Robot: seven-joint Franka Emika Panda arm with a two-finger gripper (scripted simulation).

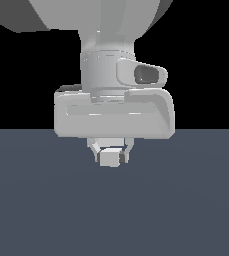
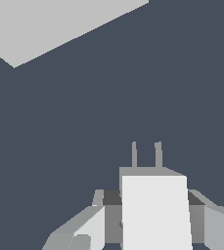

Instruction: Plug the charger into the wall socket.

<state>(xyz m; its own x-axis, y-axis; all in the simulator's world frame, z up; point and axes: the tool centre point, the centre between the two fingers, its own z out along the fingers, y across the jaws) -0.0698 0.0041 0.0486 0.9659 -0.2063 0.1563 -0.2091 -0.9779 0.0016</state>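
The charger (image 1: 109,159) is a small off-white box held just above the dark floor (image 1: 36,200), with my gripper (image 1: 111,152) shut on it. In the wrist view the charger (image 2: 155,210) sits between the two fingers (image 2: 91,227), and its two thin prongs (image 2: 146,155) point away from the hand. A pale flat slab (image 2: 59,24), which seems to be the wall socket, lies well ahead of the prongs and off to one side. None of its holes show. In the exterior view the socket is out of sight.
The arm's hand body (image 1: 115,114) and wrist fill the upper middle of the exterior view. A plain dark blue-grey floor (image 2: 59,146) surrounds the charger. The background above the floor line is black.
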